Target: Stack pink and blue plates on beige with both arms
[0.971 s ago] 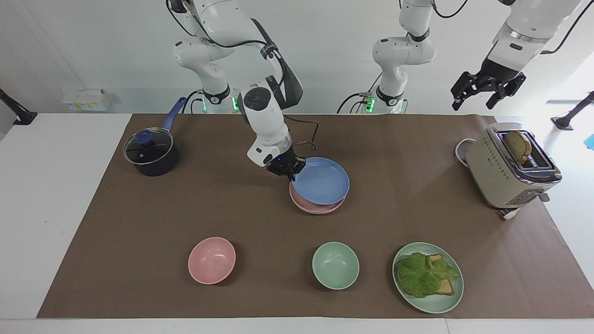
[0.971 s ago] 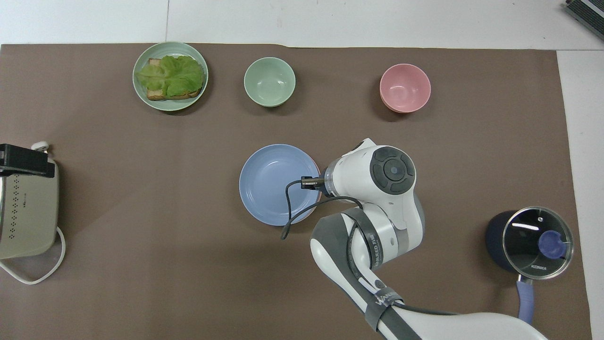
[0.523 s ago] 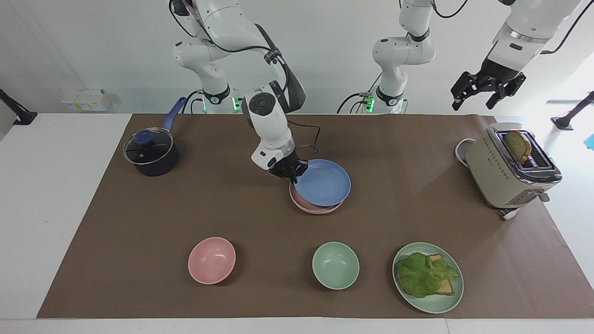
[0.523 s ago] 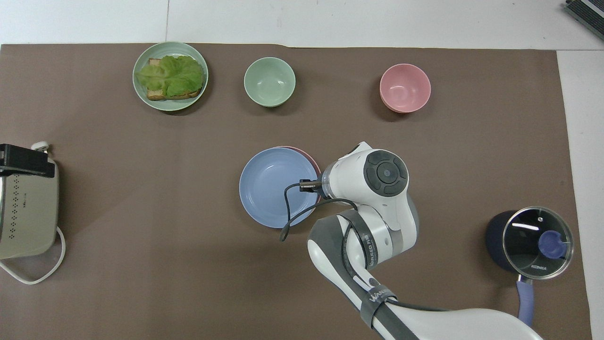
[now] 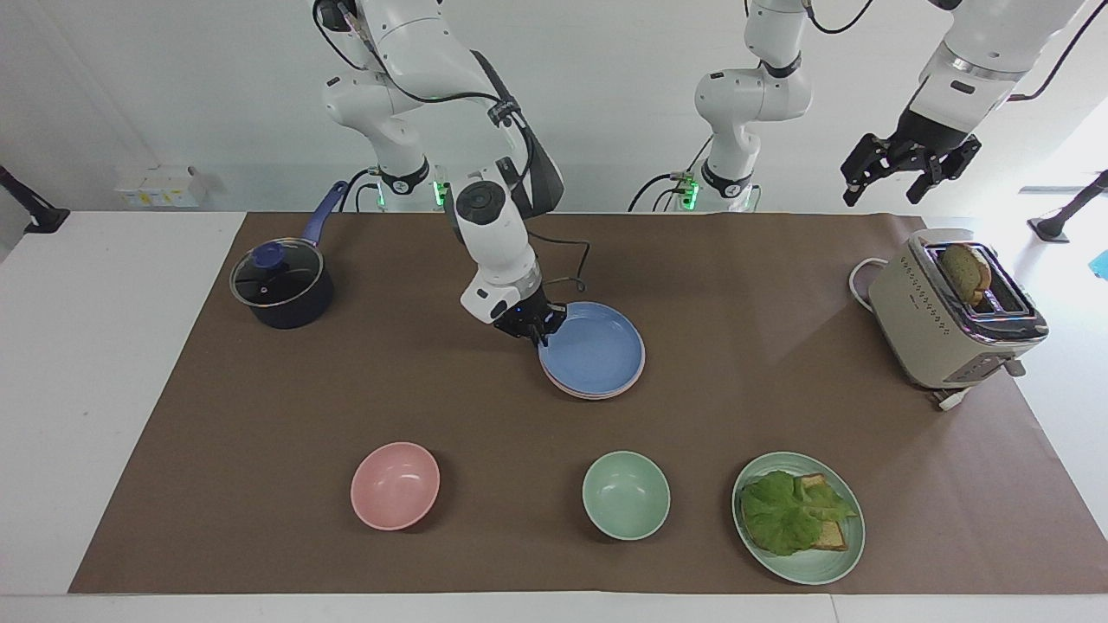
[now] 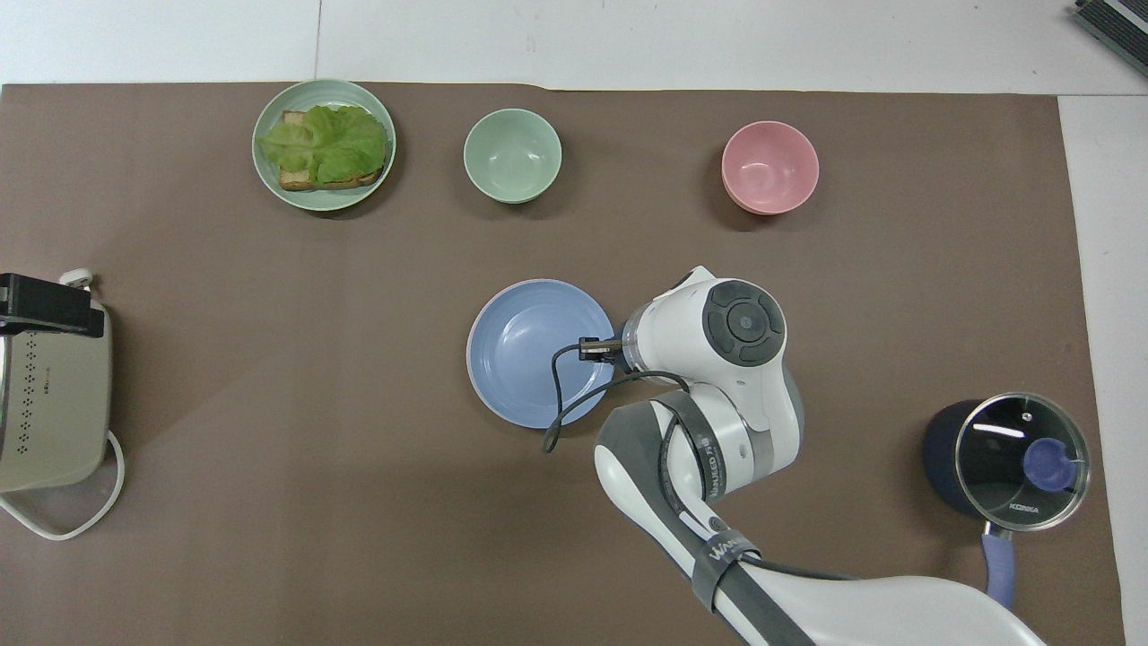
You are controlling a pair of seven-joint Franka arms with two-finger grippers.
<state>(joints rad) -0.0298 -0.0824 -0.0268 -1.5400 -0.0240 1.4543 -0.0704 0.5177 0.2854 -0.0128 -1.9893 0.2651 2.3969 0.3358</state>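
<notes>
Blue plate (image 5: 595,349) lowered flat onto the pink plate (image 5: 606,394) since the earlier frame.
Right gripper (image 5: 535,329) at the blue plate's rim, grip unclear; left gripper (image 5: 905,173) open, waiting over the toaster (image 5: 943,324).

Both arms are glossy white with rounded joints, dark grey round caps, grey bands with lettering, looping black cables, green base lights and black hands.

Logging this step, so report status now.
Right end effector at blue plate rim. Blue plate flat on pink plate, stack mid-table. Left end effector open, waiting over toaster. Nothing in the way.
</notes>
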